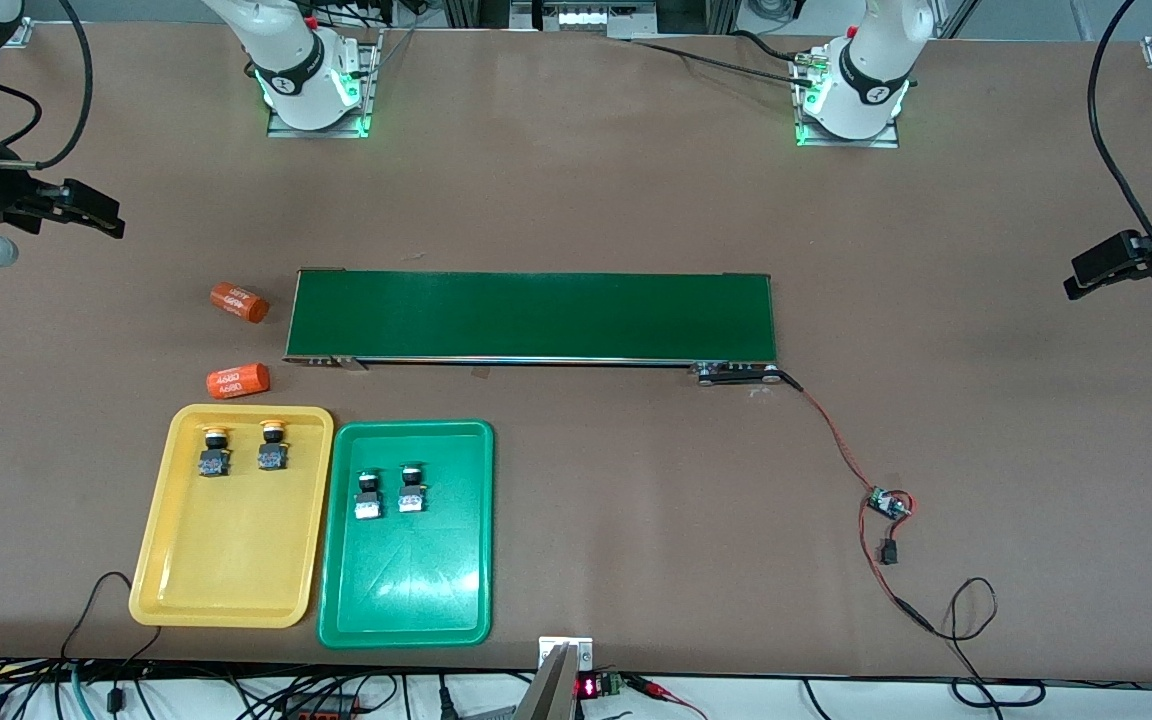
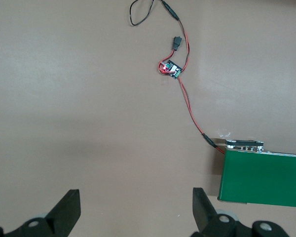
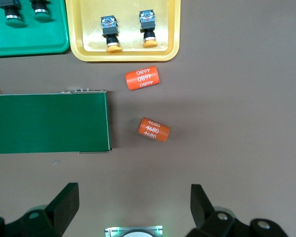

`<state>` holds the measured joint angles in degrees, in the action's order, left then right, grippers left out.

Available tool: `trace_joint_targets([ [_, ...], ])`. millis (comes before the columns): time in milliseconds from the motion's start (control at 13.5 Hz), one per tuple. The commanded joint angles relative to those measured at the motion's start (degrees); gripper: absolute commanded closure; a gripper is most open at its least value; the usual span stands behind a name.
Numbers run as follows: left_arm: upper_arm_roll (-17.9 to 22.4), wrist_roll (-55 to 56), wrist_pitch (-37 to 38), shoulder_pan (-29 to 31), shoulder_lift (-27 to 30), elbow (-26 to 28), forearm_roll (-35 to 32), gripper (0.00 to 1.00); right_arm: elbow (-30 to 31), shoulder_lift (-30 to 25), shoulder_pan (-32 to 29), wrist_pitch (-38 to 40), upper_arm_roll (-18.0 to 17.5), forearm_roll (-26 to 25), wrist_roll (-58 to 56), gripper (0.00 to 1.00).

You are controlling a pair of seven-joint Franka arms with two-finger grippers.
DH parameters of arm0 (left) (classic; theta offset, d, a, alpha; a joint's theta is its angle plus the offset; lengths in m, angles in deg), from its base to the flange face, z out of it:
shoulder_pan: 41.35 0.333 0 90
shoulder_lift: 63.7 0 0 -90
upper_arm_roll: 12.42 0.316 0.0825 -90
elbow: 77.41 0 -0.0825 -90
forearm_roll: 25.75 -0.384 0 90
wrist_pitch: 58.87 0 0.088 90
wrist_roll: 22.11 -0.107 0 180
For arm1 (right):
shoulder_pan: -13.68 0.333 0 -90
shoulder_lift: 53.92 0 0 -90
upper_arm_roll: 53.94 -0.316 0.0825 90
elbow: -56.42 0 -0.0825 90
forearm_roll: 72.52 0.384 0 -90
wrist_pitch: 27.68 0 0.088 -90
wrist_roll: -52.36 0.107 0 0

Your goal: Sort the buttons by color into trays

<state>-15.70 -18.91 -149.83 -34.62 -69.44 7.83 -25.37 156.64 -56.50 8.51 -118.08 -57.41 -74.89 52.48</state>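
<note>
Brown table point(image 1: 576, 200) — buttons point(image 1: 214, 452) in trays point(image 1: 176, 590), well apart from both open grippers point(image 1: 96, 215).

Brown table around belt point(image 1: 531, 316) and trays point(image 1: 232, 515)
Two orange cylinders point(image 1: 238, 341) lie between the belt's end and the yellow tray.

Two orange cylinders point(image 1: 239, 302) point(image 1: 237, 380) lie beside the green conveyor belt point(image 1: 532, 316), which trails a red wire point(image 1: 841, 450).
</note>
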Motion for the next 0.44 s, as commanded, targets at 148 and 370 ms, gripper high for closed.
trace_joint_targets([
  [148,-0.06,-0.91,0.26,0.04,0.64,-0.07,0.41,0.00,-0.38,-0.06,0.42,1.11,-0.04,0.87,0.58,0.00],
  [370,-0.06,-0.91,0.26,0.04,0.64,-0.07,0.32,0.00,-0.38,0.11,0.33,1.20,-0.13,0.87,0.58,0.00],
])
